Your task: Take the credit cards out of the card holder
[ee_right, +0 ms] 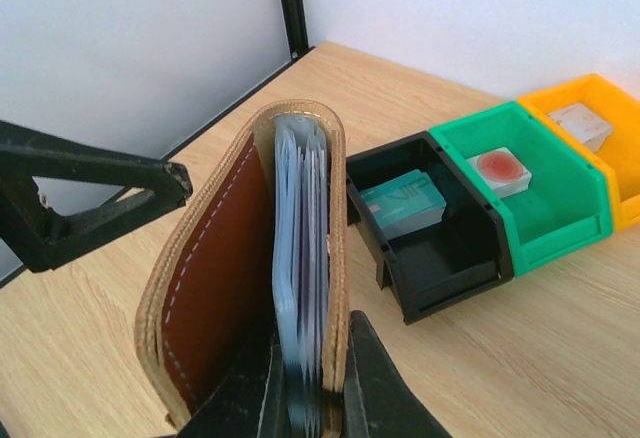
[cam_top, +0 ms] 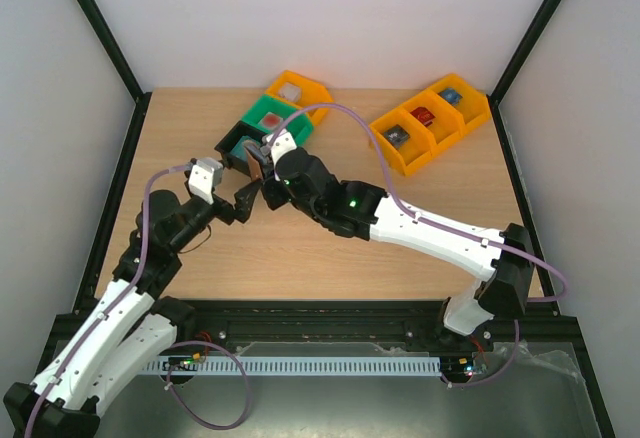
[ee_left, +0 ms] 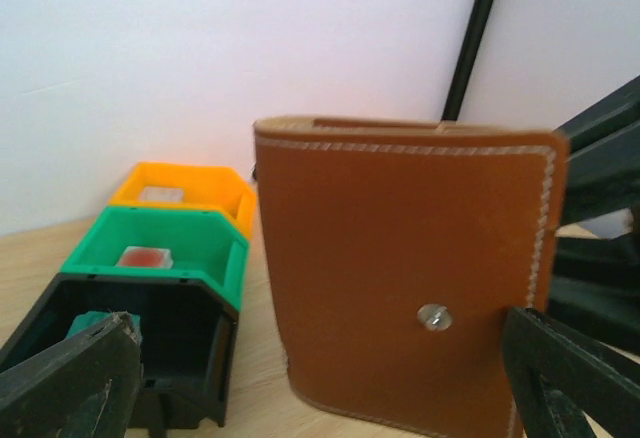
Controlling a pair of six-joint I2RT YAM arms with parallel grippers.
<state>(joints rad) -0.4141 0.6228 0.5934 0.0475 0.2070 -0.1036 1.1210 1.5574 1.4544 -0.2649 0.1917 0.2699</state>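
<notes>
The card holder [ee_right: 205, 298], a brown leather wallet, is held upright, slightly open, its pale blue-grey inner sleeves [ee_right: 300, 248] showing edge-on. My right gripper [ee_right: 310, 403] is shut on one leather half together with the sleeves; in the top view it [cam_top: 268, 165] holds the card holder [cam_top: 257, 170] near the black bin. My left gripper [ee_left: 320, 398] is open, its fingers [ee_left: 70, 383] on either side of the card holder's outer face [ee_left: 400, 258] with its metal snap [ee_left: 434, 316], not touching. No credit card shows in the card holder.
A black bin [ee_right: 435, 233] with a small teal box [ee_right: 405, 203], a green bin [ee_right: 520, 183] and an orange bin [ee_right: 590, 128] stand in a row just behind the wallet. An orange three-part bin [cam_top: 430, 123] stands at the back right.
</notes>
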